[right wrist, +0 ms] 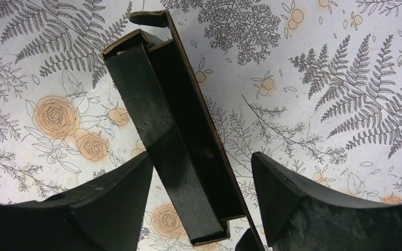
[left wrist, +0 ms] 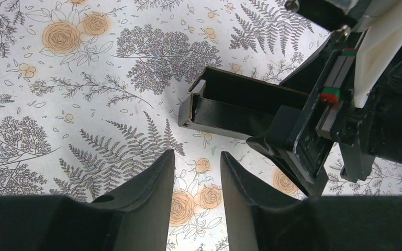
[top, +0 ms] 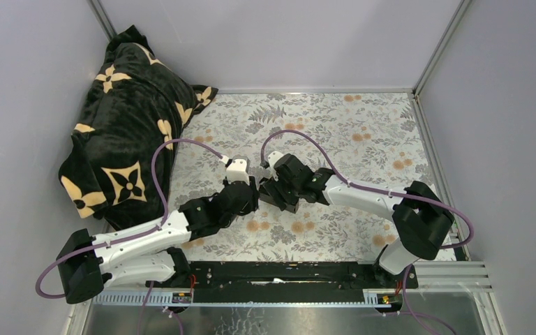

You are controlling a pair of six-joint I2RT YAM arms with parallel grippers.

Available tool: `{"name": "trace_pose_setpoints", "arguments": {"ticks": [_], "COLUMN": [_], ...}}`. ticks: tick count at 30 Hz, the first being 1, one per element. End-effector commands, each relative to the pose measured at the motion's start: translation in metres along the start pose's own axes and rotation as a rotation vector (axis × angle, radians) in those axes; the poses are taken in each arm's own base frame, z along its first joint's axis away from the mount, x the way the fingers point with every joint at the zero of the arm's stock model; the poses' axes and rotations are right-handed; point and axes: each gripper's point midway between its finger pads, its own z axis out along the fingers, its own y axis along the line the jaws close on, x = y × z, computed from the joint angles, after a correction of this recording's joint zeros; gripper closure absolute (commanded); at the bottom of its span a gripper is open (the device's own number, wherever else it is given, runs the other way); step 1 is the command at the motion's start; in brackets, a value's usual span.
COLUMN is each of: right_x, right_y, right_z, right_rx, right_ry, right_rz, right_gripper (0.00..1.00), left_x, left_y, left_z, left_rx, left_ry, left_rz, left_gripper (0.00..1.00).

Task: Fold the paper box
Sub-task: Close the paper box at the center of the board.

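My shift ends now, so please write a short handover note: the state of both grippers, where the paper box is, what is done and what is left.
Left gripper: open, empty, just short of the paper box.
Right gripper: open, straddling the box's other end, no firm grip visible.
Box: on the floral table cover, between the arms.
Done: long walls stand up.
Left: end flap loose, top open.

we find room over the table (top: 363, 125) along its far edge and right side, but the blanket (top: 122, 132) blocks the far left corner, and the left gripper (left wrist: 197, 152) and right gripper (right wrist: 201, 155) crowd the paper box (right wrist: 157, 130) mid-table.
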Motion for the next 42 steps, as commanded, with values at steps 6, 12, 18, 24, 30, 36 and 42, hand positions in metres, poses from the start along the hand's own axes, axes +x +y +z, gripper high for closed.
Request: {"name": "trace_pose_setpoints", "arguments": {"ticks": [6, 12, 18, 24, 30, 36, 42], "right_x": [-0.023, -0.019, -0.014, -0.015, -0.022, -0.027, -0.022], "right_y": [-0.004, -0.006, -0.008, -0.010, -0.003, 0.013, 0.038], "right_z": [-0.006, -0.004, -0.001, -0.004, -0.017, -0.042, -0.082], "right_rx": [0.032, 0.044, 0.056, 0.064, 0.015, -0.093, -0.260], "right_ry": [-0.092, -0.083, -0.069, -0.081, -0.102, -0.119, -0.141], "right_rz": [-0.016, -0.017, -0.018, -0.017, -0.049, -0.083, -0.088], "right_gripper": [0.40, 0.49, 0.57, 0.66, 0.71, 0.73, 0.74], "left_x": [0.001, -0.001, -0.001, -0.002, -0.011, -0.026, -0.040], "left_y": [0.006, 0.005, 0.005, 0.005, 0.007, 0.002, -0.003], "left_z": [0.001, 0.001, 0.002, 0.002, 0.002, -0.008, -0.026], "left_rx": [-0.030, -0.029, -0.032, -0.032, -0.048, 0.045, 0.160], "left_ry": [-0.015, -0.016, -0.014, -0.015, -0.030, -0.055, -0.097], "left_rz": [-0.007, -0.001, 0.002, 0.002, 0.015, -0.009, -0.047], "left_gripper": [0.57, 0.57, 0.57, 0.57, 0.55, 0.39, 0.31]}}
